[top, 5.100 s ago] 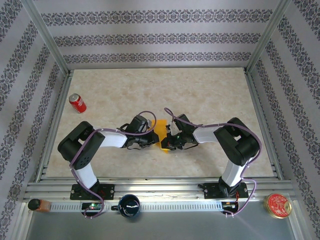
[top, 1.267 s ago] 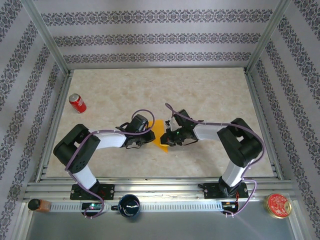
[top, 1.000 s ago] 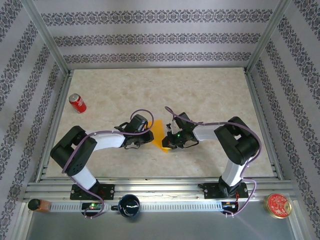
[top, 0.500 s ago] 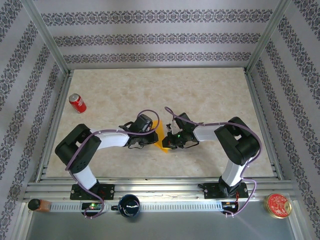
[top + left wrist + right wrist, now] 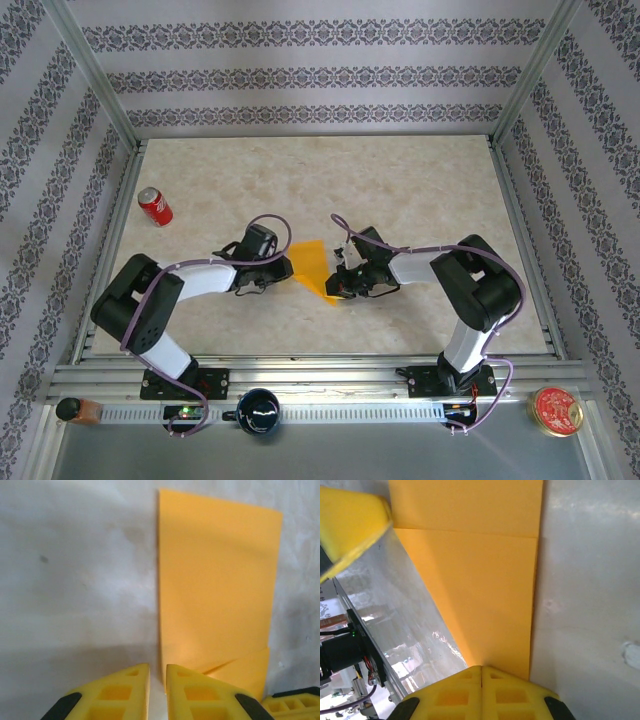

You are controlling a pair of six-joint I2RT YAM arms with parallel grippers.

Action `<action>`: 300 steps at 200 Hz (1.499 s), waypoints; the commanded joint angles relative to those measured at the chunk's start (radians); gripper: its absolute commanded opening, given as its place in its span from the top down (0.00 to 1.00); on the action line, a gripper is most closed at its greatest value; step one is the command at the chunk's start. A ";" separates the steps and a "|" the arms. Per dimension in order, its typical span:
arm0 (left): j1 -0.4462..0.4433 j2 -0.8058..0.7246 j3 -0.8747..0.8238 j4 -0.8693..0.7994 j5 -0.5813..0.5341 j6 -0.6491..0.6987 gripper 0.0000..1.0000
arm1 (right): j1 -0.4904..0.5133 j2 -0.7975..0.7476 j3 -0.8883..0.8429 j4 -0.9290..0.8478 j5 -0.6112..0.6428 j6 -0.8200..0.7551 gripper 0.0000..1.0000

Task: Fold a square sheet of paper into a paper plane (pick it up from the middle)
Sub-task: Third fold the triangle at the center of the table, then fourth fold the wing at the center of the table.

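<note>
Folded paper sheet (image 5: 311,266) lies flat on worktop (image 5: 420,190), mid-centre, between arms. Left fingers (image 5: 200,697) nearly closed, slim gap, empty, at sheet's edge. Right fingers (image 5: 512,692) pressed together at sheet's narrow end; whether pinching it, cannot tell.

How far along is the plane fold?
Done: the sheet is folded into a narrow strip with one diagonal end. In hand: right tool, shut, rests at that pointed end; left tool, all but shut, sits beside the strip. Left: no wings or centre ridge yet.
</note>
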 commanded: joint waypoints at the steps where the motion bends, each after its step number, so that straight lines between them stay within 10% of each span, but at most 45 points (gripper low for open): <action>1: 0.011 -0.058 0.021 -0.067 -0.011 0.033 0.82 | -0.015 -0.022 -0.040 -0.076 0.026 0.017 0.97; 58: 0.010 -0.096 0.049 -0.074 0.025 0.002 0.68 | -0.079 -0.174 0.035 -0.129 0.087 0.016 0.82; 163: 0.073 -0.043 0.043 -0.008 0.159 -0.029 0.61 | -0.123 0.006 0.107 -0.036 -0.053 0.031 0.75; 300: 0.095 0.039 0.072 0.040 0.229 -0.065 0.58 | -0.123 -0.032 0.065 0.036 -0.118 0.058 0.95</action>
